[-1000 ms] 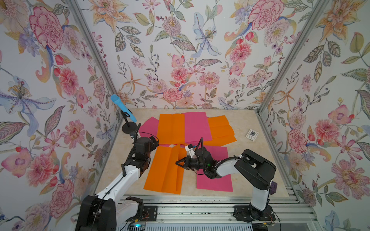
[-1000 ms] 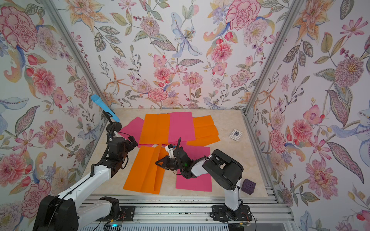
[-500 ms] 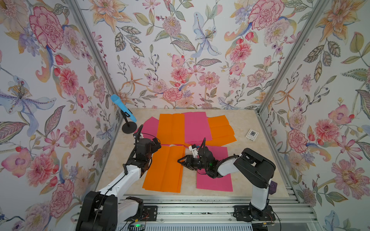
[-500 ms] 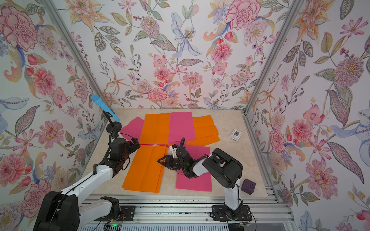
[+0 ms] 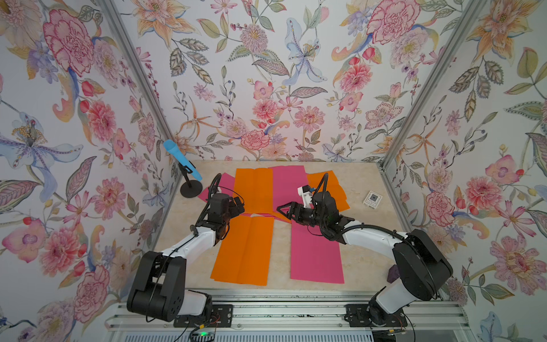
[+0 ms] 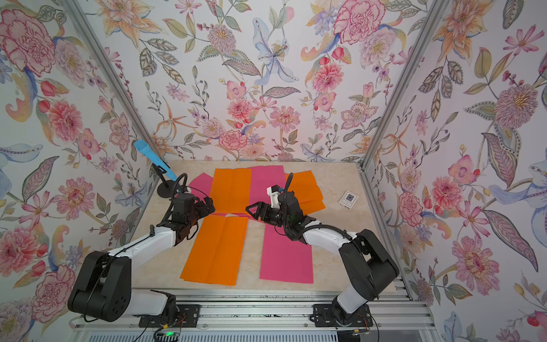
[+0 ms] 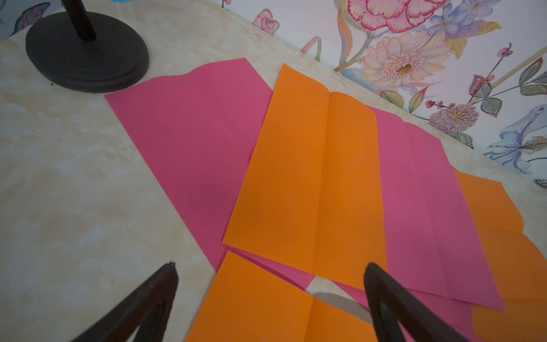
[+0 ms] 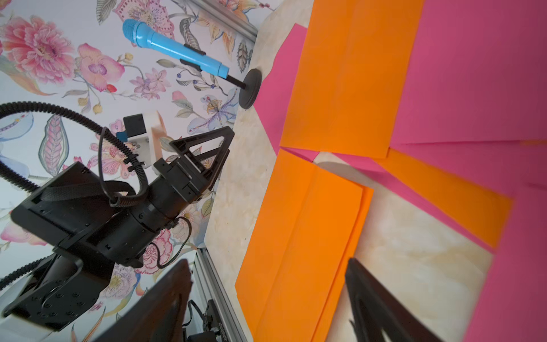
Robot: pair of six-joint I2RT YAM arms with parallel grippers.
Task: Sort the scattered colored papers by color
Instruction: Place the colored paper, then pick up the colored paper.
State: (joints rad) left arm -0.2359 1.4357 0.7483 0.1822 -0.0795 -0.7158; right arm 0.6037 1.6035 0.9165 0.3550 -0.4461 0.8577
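A blue microphone (image 5: 181, 160) on a black stand is seen at the back left of the table (image 5: 364, 266). The left gripper (image 7: 270, 268) is held spread wide with nothing between its fingers, above the place where the front orange sheet (image 5: 242, 251) meets the back row (image 5: 254, 189). The papers are laid flat: thin rectangular sheets, bright orange or hot pink, marked by faint lengthwise fold creases. In the back row four sheets are overlapped, pink, orange, pink, orange. The right gripper (image 8: 268, 263) is also spread wide and empty, over the far end of the bare strip that separates the front orange sheet from the front pink sheet (image 5: 315, 254). A small white card (image 5: 372, 200) is seen at the far right.
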